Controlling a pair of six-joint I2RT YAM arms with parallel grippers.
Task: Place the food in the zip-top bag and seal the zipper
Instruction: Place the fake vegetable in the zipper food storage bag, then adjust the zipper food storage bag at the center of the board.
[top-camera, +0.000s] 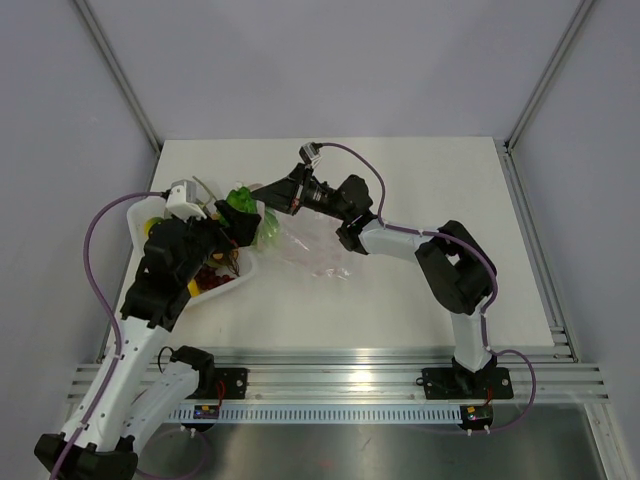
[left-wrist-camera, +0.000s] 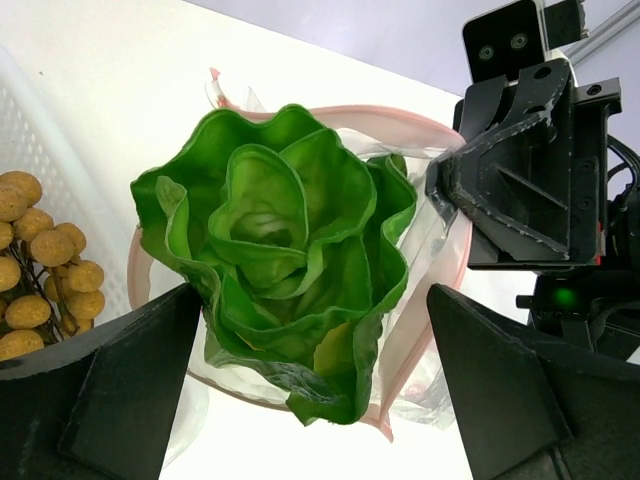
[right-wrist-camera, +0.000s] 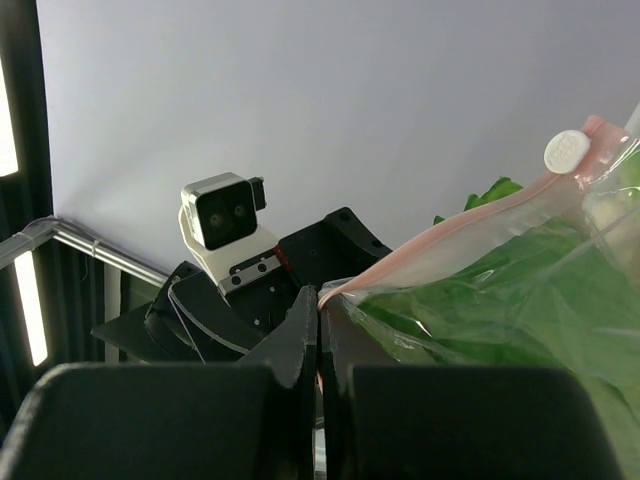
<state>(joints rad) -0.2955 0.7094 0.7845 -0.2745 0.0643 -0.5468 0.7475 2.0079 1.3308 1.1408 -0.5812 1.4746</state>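
Arms (top-camera: 470, 335) white w/ black joints (top-camera: 455, 270), black claws (right-wrist-camera: 319, 300) (angular), purple cables (top-camera: 92, 260), white wrist cams (right-wrist-camera: 222, 212).

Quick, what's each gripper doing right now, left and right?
Left gripper: open, lettuce between its spread fingers.
Right gripper: shut on the zip-top bag at its pink edge.

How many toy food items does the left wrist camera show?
2: the lettuce in the open mouth of the bag; the bunch of tan-brown balls in the white tray at left. Others may be hidden.
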